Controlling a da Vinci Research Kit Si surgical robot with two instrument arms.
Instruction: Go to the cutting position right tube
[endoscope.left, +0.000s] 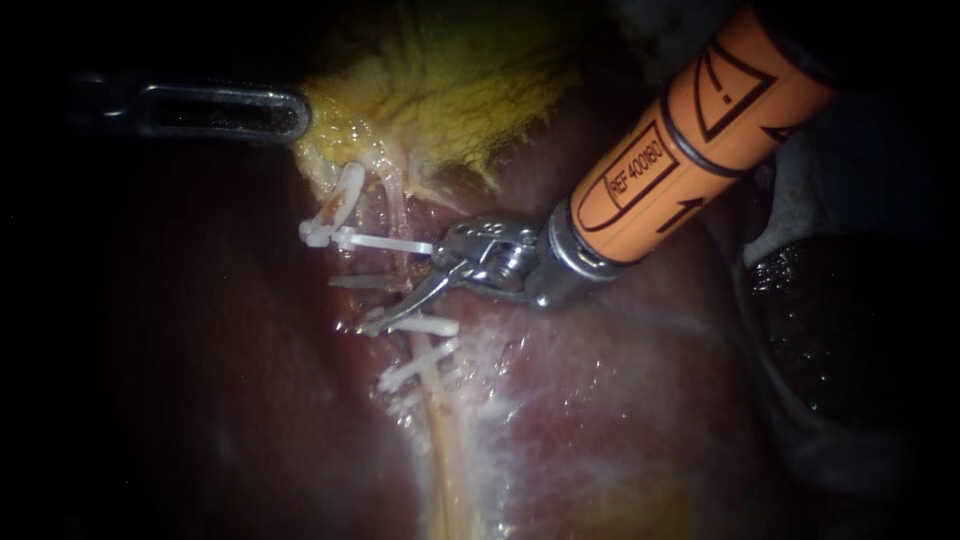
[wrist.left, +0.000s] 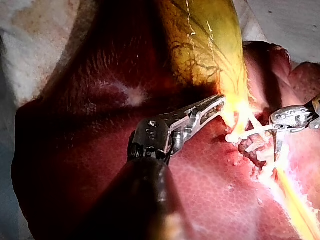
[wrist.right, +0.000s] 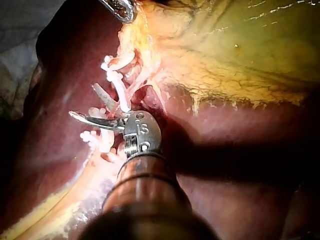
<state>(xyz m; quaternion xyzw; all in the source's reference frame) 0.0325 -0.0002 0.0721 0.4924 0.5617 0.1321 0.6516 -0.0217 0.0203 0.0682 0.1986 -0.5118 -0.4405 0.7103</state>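
Noted, my right instrument (endoscope.left: 350, 303): bright orange sleeve (endoscope.left: 690, 130) printed with black-outlined label boxes, an arrow and a warning triangle, and ringed by a thin black band. Below that come a steel collar (endoscope.left: 575, 255) and a polished silver hinge with small pins, ending in two thin grey blades (endoscope.left: 405, 300). My left instrument (endoscope.left: 295, 112): near-black shaft (wrist.left: 145, 200), a steel knuckle (wrist.left: 152, 135) with one round screw, and a long silver pincer (wrist.left: 221, 102), slotted lengthwise and finely toothed.

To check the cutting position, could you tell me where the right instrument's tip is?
In the endoscope view, the right instrument reaches in from upper right, its tip among the clips below the gallbladder.
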